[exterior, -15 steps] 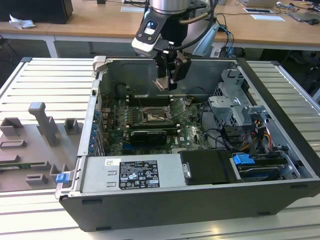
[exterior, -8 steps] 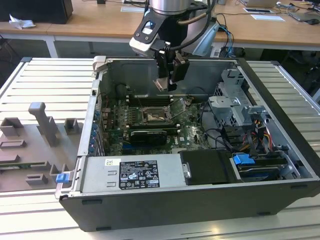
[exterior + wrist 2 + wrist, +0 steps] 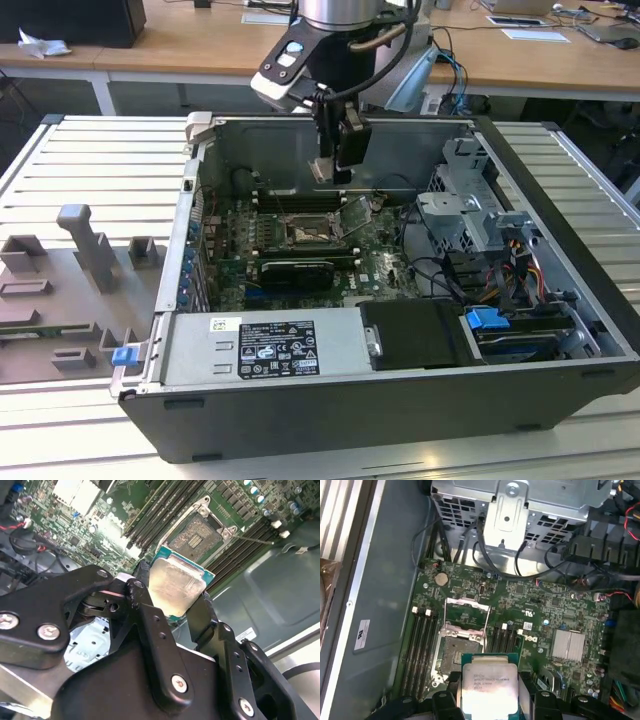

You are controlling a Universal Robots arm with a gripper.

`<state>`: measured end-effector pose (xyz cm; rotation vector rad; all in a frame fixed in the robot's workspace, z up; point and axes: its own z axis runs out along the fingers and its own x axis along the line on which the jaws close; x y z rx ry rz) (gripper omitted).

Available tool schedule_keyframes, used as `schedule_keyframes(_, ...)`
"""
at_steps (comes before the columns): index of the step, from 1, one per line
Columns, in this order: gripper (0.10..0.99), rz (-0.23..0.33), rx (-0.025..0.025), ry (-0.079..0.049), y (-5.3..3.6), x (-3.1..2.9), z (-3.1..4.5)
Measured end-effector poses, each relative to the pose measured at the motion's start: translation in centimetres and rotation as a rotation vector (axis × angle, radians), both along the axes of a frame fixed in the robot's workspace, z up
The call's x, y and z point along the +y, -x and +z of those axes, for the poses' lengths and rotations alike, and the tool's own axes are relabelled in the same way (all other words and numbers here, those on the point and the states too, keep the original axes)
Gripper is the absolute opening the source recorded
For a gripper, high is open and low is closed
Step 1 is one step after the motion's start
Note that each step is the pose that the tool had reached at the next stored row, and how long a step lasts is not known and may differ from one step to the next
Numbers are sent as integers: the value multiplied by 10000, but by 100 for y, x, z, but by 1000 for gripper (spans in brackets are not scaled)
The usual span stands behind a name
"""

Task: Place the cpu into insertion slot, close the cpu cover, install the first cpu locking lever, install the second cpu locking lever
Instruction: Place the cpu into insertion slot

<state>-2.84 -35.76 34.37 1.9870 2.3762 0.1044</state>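
- Fingers [image 3: 202, 617] clamped on two opposite edges of the cpu [image 3: 177, 585]. Its metal top faces both wrist cameras, with the green substrate rim showing around it.
- Exterior view: gripper [image 3: 335, 172] hangs inside the open computer case [image 3: 560, 300], well above the motherboard [image 3: 385, 262]. The cpu is not seated.
- Key relation: the insertion slot [image 3: 457, 652] lies below the cpu [image 3: 490, 685] and off to one side. In the first wrist view the cpu overlaps only the slot's near rim. Judgement: not yet centred over the slot.
- cpu cover [image 3: 466, 612] is swung open on the slot's far side from the cpu, so the slot is bare.
- The second wrist view shows the finger contact and the slot [image 3: 197, 534]. The exterior view gives the height above the slot [image 3: 305, 232].
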Motion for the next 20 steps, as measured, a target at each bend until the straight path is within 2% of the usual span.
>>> schedule_keyframes(7,537,-923,0,8,0,2,-9)
schedule_keyframes(20,537,-2232,0,11,0,3,-22)
